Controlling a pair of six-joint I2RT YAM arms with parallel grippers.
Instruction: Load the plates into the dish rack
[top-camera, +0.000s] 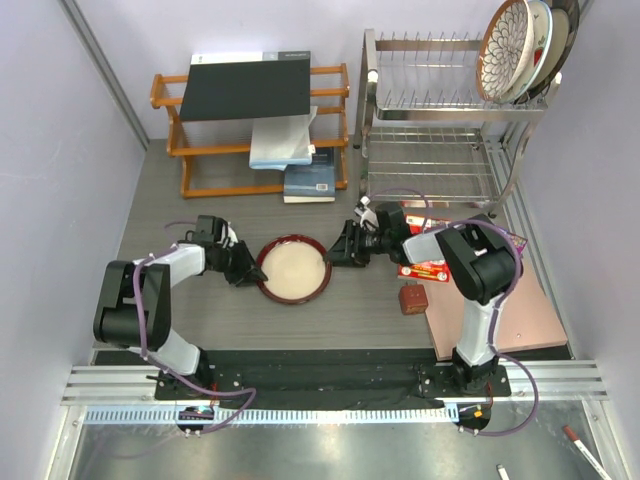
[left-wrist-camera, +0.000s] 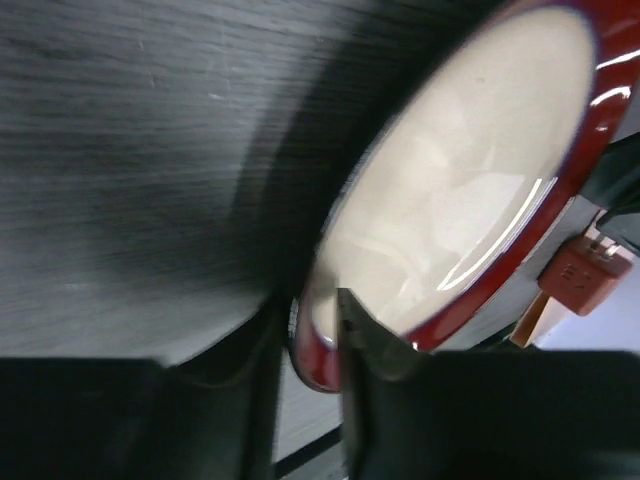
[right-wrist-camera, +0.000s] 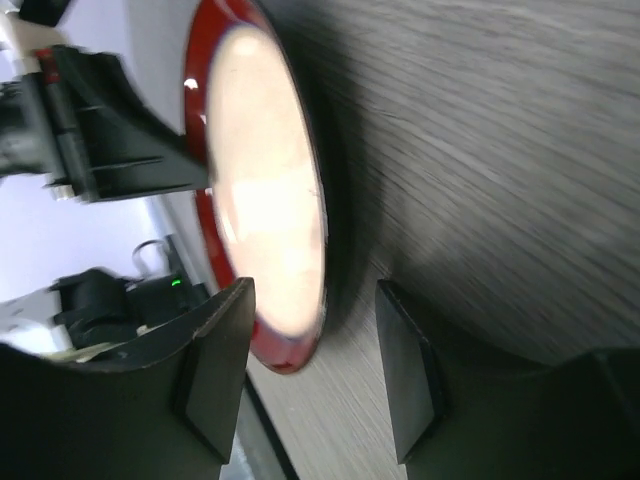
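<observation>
**Supervisor:** Position of the item?

**Operator:** I see the maroon-rimmed plate (top-camera: 293, 272) at the centre of the desk (top-camera: 220, 320), between my two hands. It is well apart from the dish rack (top-camera: 430, 160) at the back right. It lies flat.

**Supervisor:** Left hand?

**Operator:** My left hand (top-camera: 243, 272) is narrow. Its fingers (left-wrist-camera: 368, 345) are pinched on the plate's left rim.

**Supervisor:** Right hand?

**Operator:** My right hand (right-wrist-camera: 310, 390) is wide. Its fingers (right-wrist-camera: 215, 370) are spread to either side of the opposite rim.

**Supervisor:** Rack contents?

**Operator:** At least four plates (top-camera: 512, 48) stand upright in the top-tier slots, at the right end.
</observation>
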